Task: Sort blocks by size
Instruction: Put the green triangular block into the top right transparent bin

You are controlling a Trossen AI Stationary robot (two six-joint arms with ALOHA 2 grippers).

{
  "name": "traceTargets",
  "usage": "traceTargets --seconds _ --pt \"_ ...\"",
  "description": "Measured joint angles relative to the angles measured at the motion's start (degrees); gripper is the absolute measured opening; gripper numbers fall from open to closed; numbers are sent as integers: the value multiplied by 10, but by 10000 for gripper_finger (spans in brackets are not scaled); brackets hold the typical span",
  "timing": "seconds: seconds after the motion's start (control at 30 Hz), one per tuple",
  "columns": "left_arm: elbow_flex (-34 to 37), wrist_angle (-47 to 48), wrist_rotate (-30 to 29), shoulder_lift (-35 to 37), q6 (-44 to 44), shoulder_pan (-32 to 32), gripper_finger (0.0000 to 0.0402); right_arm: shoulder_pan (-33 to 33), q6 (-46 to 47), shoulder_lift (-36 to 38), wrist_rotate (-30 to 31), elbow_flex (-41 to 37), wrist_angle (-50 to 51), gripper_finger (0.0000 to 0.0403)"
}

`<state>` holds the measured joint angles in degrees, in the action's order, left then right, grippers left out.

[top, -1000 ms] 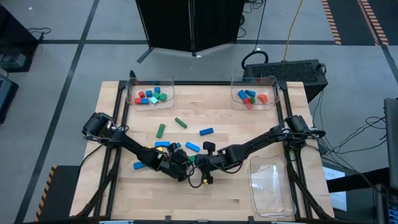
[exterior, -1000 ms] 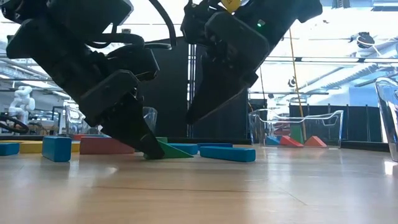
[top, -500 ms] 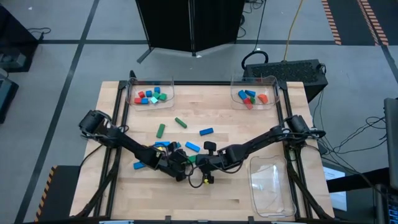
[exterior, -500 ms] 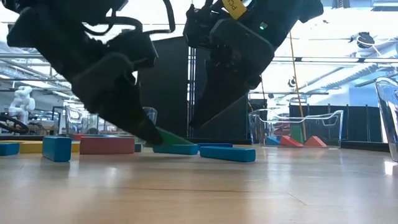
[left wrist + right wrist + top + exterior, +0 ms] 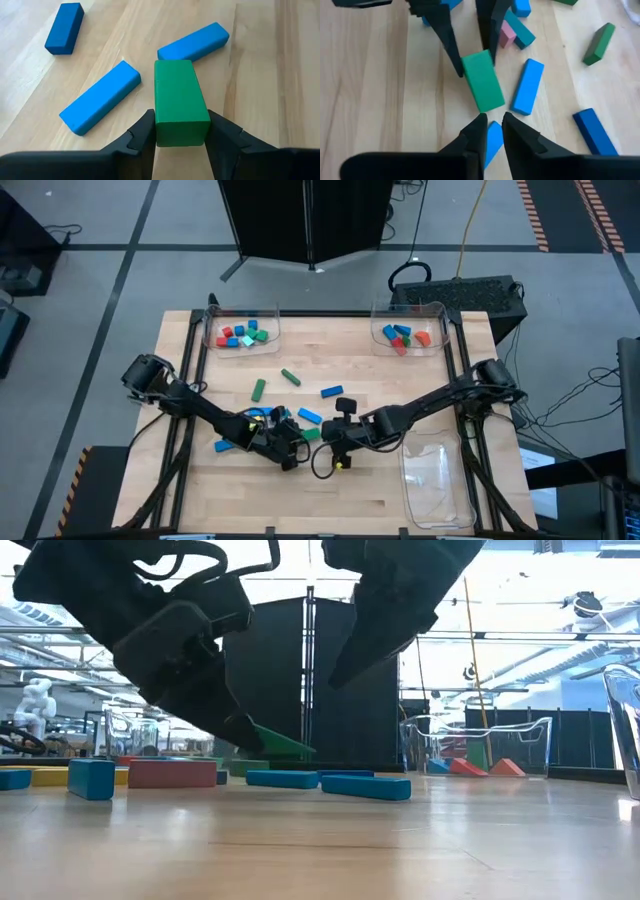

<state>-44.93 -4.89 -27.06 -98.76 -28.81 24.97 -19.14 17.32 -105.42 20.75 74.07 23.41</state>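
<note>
The left gripper [image 5: 181, 131] has its fingers clamped on the 2 long sides of a green block [image 5: 179, 101], lifted clear of the tabletop [image 5: 380, 375] just below the centre of the high view. The right gripper [image 5: 492, 131] hangs above it, fingers parted only by a narrow gap and holding nothing.

The step in hand looks like passing this block to the right gripper. To do it well, keep the grip square across the block's sides, raise it enough to pass over the loose blue bars [image 5: 101, 97] beneath, and hold it steady for the right gripper to come in and take it. Release it only once the right gripper has closed on it, so it does not tumble.

The tabletop is pale planked wood. 2 clear trays sit at its far edge, the left tray [image 5: 242, 322] at upper left and the right tray [image 5: 409, 323] at upper right, each holding mixed coloured blocks; a 3rd clear tray [image 5: 434, 480] at lower right looks empty. Around it is grey floor, a black cabinet [image 5: 307, 218] and a cabled box [image 5: 470, 296].
</note>
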Motion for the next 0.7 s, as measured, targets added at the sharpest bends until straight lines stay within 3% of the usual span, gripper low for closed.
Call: traceTargets --seconds 0.27,0.7 --pt "0 -28 5 0 45 0 132 0 -9 9 3 0 9 100" --pt "-1 -70 18 0 117 0 132 -1 -11 9 -31 0 13 226"
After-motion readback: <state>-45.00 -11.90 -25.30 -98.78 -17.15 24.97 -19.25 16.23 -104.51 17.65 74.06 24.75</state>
